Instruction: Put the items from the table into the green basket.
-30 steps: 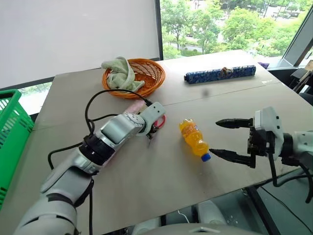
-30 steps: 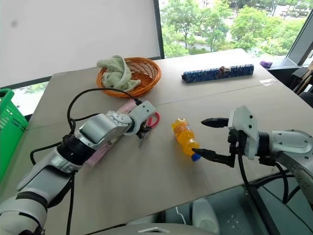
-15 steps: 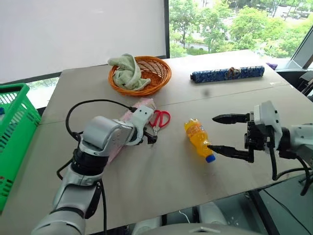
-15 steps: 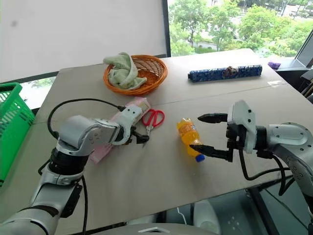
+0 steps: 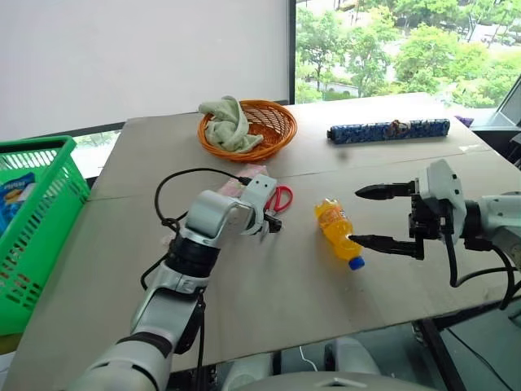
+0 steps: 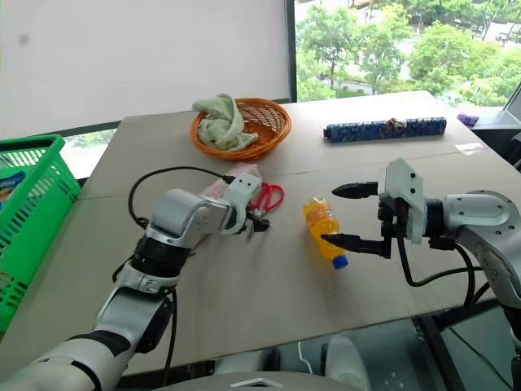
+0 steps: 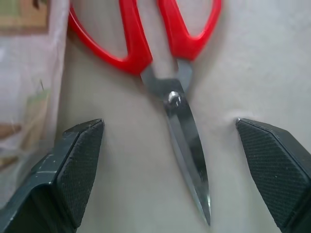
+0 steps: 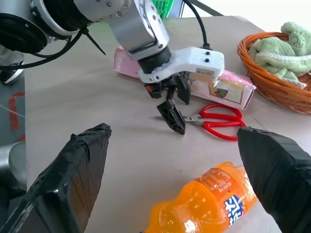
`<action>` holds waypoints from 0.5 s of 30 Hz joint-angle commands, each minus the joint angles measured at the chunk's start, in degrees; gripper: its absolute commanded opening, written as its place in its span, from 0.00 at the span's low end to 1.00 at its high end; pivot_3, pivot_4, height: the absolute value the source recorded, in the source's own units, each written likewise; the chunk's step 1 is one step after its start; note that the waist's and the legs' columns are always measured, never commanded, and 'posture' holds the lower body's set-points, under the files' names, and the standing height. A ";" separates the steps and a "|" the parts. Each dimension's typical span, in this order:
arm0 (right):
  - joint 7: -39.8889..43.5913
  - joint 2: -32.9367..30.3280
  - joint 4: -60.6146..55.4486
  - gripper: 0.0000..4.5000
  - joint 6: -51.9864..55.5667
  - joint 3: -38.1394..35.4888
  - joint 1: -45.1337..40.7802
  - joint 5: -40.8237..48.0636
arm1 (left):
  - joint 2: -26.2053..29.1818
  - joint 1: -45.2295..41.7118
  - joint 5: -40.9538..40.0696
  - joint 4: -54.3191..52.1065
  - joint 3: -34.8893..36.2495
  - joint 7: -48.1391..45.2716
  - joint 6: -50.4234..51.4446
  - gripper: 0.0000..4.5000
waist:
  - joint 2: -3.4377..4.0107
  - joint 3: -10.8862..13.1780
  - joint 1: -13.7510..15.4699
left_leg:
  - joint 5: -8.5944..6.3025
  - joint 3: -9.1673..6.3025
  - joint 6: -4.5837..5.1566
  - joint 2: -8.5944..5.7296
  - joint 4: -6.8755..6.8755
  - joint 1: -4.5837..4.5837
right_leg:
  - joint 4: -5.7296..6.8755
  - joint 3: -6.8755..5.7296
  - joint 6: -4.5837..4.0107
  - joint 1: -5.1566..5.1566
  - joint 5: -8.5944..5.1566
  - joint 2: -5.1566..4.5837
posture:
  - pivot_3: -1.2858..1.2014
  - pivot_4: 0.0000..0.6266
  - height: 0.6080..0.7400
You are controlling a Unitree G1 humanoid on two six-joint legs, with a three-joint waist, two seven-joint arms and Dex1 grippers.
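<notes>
Head views, scissors: the red-handled scissors lay flat on the tabletop, just beside the pink floral box.
Head views, left gripper: the left gripper pointed down at the scissors' blades, its jaws spread wide and holding nothing.
Head views, bottle: the orange drink bottle lay on its side near the middle of the tabletop, blue cap toward the robot.
Head views, right gripper: the right gripper hung just beside the bottle, jaws spread wide, holding nothing.
Head views, other things: the dark-blue roll lay far back on the tabletop. The green basket stood off the left edge, well apart from the scissors.
Left wrist view, scissors: the shut steel blades lay between the two black fingers, with gaps on both sides. Nothing touched them.
Left wrist view, how they may handle: the scissors looked hard, thin and light. The blades could be slippery and sharp, and they lay very flat. A pinch across the blades near the screw looked best.
Right wrist view, bottle: the bottle lay close in front of the spread jaws. It looked light and round, so it could roll. Its middle looked like the best place to pinch.
</notes>
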 commanded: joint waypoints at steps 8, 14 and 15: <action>-1.45 -2.22 -0.50 1.00 -0.18 -1.28 2.38 -2.91 | -2.20 3.97 2.58 0.11 0.69 -2.18 -7.65 0.09 | 0.34 -0.52 -0.47 | 0.01 0.03 0.01 -0.03 -0.01 -0.03 | -0.15 -0.12 0.11 0.17 0.07 -0.24 | 0.46 0.00 1.00; -1.93 -1.64 -0.64 1.00 -0.36 -1.05 2.53 -3.16 | 8.08 14.34 -2.21 -16.35 0.93 -13.22 -9.97 0.00 | 0.34 -0.54 -2.25 | 0.00 0.10 0.07 0.15 -0.12 -0.28 | -0.13 0.01 0.13 -0.21 0.02 -0.02 | 0.46 0.00 1.00; -2.04 -1.36 -0.57 1.00 -0.42 -1.01 2.41 -3.09 | 11.80 18.80 -3.00 -20.59 2.12 -16.43 -13.55 0.00 | 0.33 -0.55 -2.59 | 0.04 0.17 0.18 0.17 -0.18 -0.39 | -0.12 0.12 0.10 -0.39 0.05 -0.02 | 0.47 0.00 1.00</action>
